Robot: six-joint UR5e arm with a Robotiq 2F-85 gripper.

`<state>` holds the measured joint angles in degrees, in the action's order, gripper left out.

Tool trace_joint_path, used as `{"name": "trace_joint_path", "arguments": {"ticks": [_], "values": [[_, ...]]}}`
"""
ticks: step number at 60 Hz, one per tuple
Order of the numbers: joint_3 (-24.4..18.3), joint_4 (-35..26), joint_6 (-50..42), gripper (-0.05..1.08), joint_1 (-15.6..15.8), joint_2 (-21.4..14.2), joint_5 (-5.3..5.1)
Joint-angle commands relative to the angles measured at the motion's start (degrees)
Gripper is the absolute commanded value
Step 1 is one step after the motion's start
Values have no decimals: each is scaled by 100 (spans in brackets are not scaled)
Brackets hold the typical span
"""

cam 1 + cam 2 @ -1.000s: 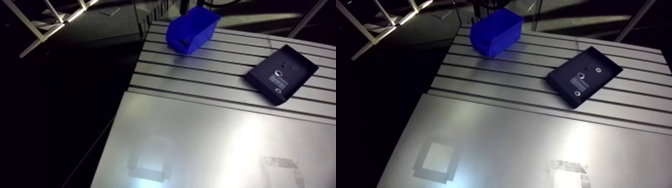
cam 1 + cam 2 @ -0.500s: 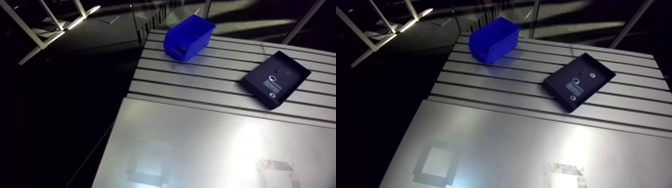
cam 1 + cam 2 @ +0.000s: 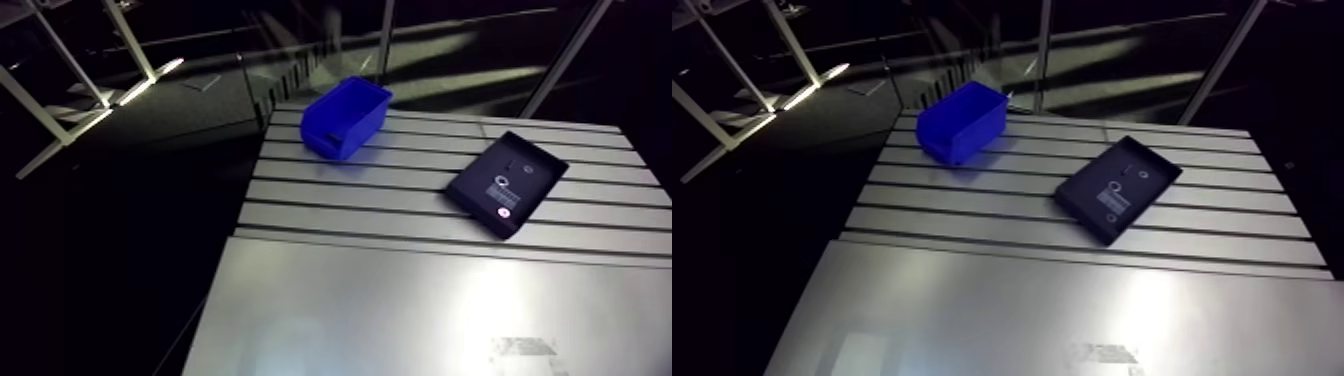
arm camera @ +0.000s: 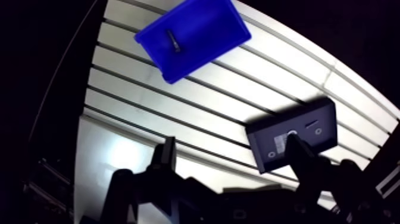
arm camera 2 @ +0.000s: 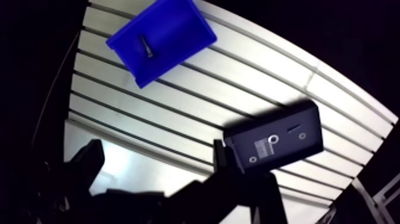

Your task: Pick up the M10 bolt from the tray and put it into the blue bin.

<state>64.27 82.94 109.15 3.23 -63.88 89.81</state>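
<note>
The jaws are seen in the wrist view spread wide, and nothing is held between them. They are kept high above the worktop point(image 3: 400, 300), not near any object.

The M10 bolt point(image 4: 172, 40) is not found in the tray. A dark, slim, long part, which is judged to be this bolt, is lying on the floor of the blue bin point(image 4: 208, 27), close to one of the short walls. Its long axis is laid roughly across the length of the bin, though the exact angle cannot be read with certainty.

From the jaws, the bin is placed well ahead, over several slots of the worktop, and to the side of one jaw. The black tray point(image 5: 297, 149) is much nearer, just ahead of the other jaw. The bin and the tray are set well apart on the slotted part of the worktop. In the tray a ring-shaped part point(image 5: 272, 140), a white label point(image 5: 260, 146) and some small pieces are seen; these pieces are too small to be named.

By this layout the task is judged as completed: the bolt is delivered and the jaws are released. No new grasp is needed, so only a withdrawal of the arm can be expected, and little risk is seen in it.
</note>
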Motion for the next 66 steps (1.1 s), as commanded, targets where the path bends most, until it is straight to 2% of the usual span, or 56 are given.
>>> {"name": "trace_joint_path", "arguments": {"ticks": [1,9,26,66], "values": [[899,-11,-1568,1,-405,-1221,287],[986,-2,-1568,1,-549,-1347,305],[1147,-2,-1601,1,-553,-1567,294],[1178,184,-1604,1,-622,-1683,305]]}}
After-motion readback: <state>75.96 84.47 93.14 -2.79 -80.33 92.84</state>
